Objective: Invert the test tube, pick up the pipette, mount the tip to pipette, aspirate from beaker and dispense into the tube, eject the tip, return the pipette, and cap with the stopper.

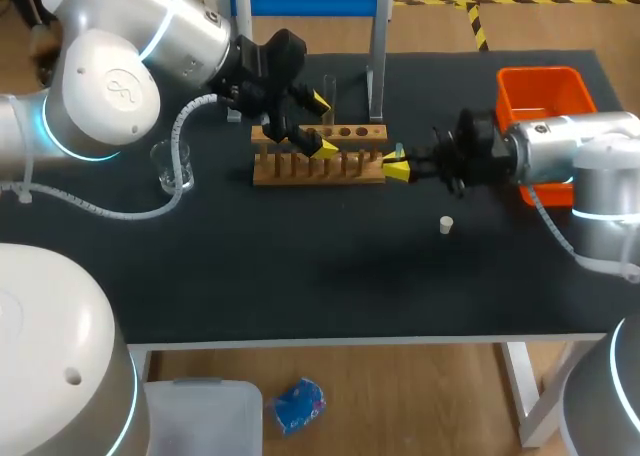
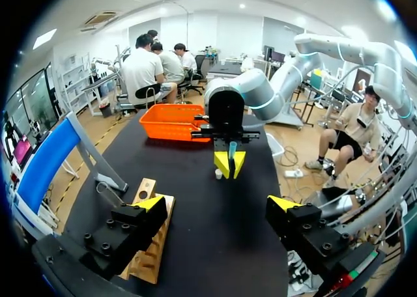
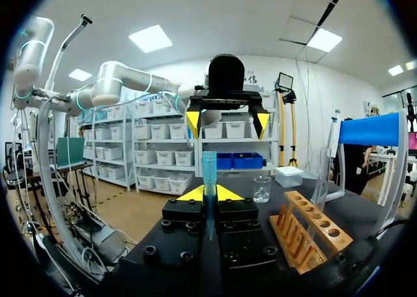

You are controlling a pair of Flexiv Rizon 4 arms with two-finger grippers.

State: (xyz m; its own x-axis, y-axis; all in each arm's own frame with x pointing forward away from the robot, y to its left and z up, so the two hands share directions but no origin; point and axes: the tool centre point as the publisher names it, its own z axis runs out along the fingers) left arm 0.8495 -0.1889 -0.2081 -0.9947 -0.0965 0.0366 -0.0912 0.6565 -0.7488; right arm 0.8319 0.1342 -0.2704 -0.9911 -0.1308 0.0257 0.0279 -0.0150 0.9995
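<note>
Dark surface [image 1: 330, 276] carries wooden rack [image 1: 352, 168], beaker [image 1: 172, 166], stopper [image 1: 446, 225], orange bin [image 1: 540, 88]. Your right gripper [image 1: 396, 166]: jaws clenched on blue pipette tip [image 3: 208, 173], at the rack's end. Left gripper [image 1: 322, 124]: jaws released, over the rack

1. My left arm [image 1: 110, 91] comes in from the far left corner, elbow bent and wrist stretched in toward the centre.
2. Left gripper [image 1: 322, 126]: wide open. The two yellow tips stand well apart with nothing gripped between them.
3. My right arm [image 1: 575, 156] comes in from the right. Its wrist lies roughly level and points leftward.
4. Right gripper [image 1: 397, 168]: the yellow tips are drawn close together and pinch a blue pipette tip [image 3: 208, 170] from both sides. The tip pokes up above the fingers.
5. In both wrist views the two grippers face each other head-on. They are apart, not touching, with the right one lined up with the gap in the left.
</note>
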